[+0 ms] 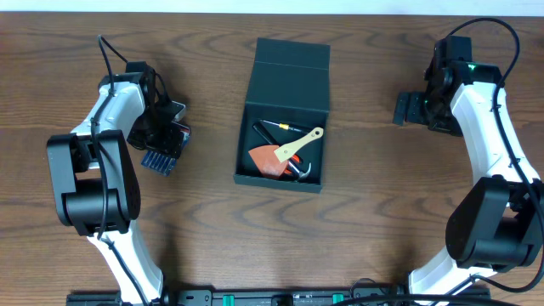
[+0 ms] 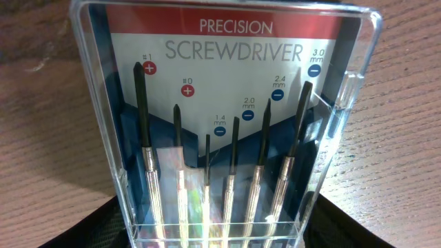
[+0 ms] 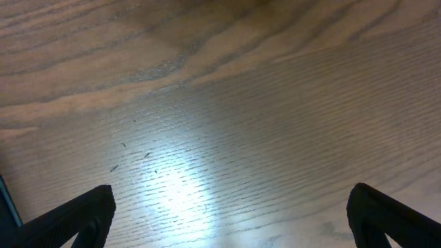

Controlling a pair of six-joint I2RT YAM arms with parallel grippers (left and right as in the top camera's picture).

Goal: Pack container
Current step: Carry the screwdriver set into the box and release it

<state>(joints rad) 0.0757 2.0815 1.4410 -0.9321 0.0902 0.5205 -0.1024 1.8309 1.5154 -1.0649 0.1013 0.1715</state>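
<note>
Brown wooden table (image 1: pixel 357 221) holds it all. The left gripper (image 1: pixel 163 127) pinches the clear plastic case of small screwdrivers (image 2: pixel 220 124); the right gripper (image 1: pixel 408 109) is spread wide, holding nothing. Between them sits the dark square card box (image 1: pixel 289 76), lid open. Lift the case over the wall, then lay it flat inside.

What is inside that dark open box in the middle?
The container holds a wooden-handled tool lying over an orange piece, a slim black tool and a curved metal piece. Whatever lies beneath them is covered.
</note>
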